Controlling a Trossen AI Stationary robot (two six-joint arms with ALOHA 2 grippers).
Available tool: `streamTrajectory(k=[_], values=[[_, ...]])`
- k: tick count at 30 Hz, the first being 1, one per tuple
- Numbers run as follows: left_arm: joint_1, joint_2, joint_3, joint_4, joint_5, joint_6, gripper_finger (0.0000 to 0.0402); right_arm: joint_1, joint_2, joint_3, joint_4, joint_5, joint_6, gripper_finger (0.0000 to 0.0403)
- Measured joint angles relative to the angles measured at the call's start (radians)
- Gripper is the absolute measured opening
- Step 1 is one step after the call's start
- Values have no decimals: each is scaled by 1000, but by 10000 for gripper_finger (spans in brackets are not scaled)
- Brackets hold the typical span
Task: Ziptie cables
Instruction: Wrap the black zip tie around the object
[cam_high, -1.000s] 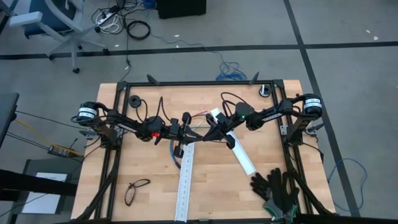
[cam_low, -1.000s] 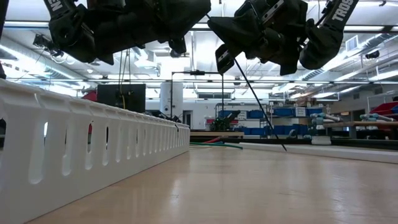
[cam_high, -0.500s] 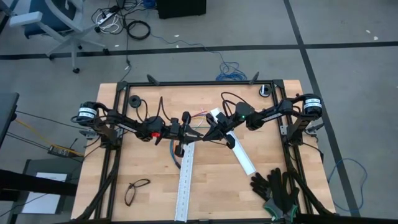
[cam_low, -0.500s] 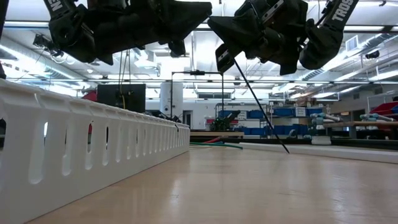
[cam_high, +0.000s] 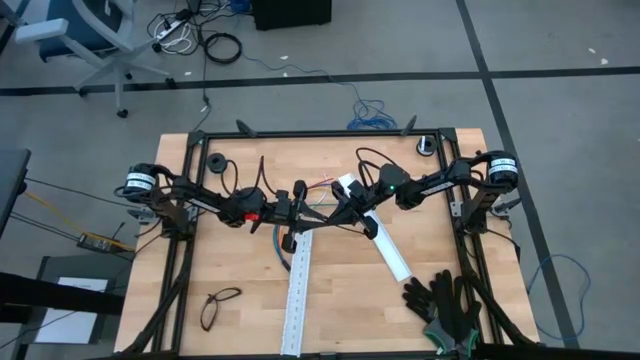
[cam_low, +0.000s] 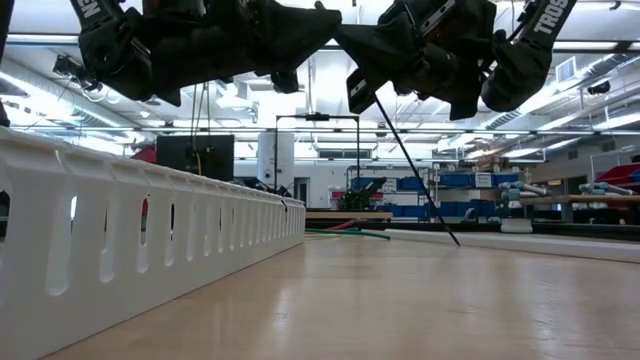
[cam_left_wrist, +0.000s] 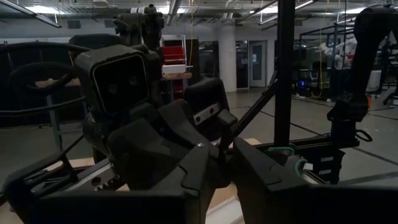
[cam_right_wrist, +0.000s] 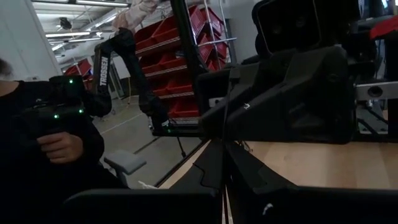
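Cables (cam_high: 300, 212) lie mid-table beneath both hands; right hand (cam_high: 338, 212) closed on a black ziptie (cam_low: 415, 170), left hand (cam_high: 305, 205) unclear.

cables (cam_high: 318, 208) mostly hidden under arms

Two grippers meet above the cables (cam_high: 300, 212); one rail (cam_high: 298, 292) runs toward the near edge from them, gloves (cam_high: 447, 305) near-right, glasses (cam_high: 218, 306) near-left.
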Motion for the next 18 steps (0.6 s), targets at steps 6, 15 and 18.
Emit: streamTrajectory(k=[6, 15, 18], values=[[0, 0, 0, 0, 0, 0, 46, 0, 0, 0, 0, 2, 1, 0], [0, 0, 0, 22, 0, 0, 46, 0, 0, 0, -24, -18, 27, 0], [0, 0, 0, 21, 0, 8, 46, 1, 0, 0, -24, -21, 27, 0]])
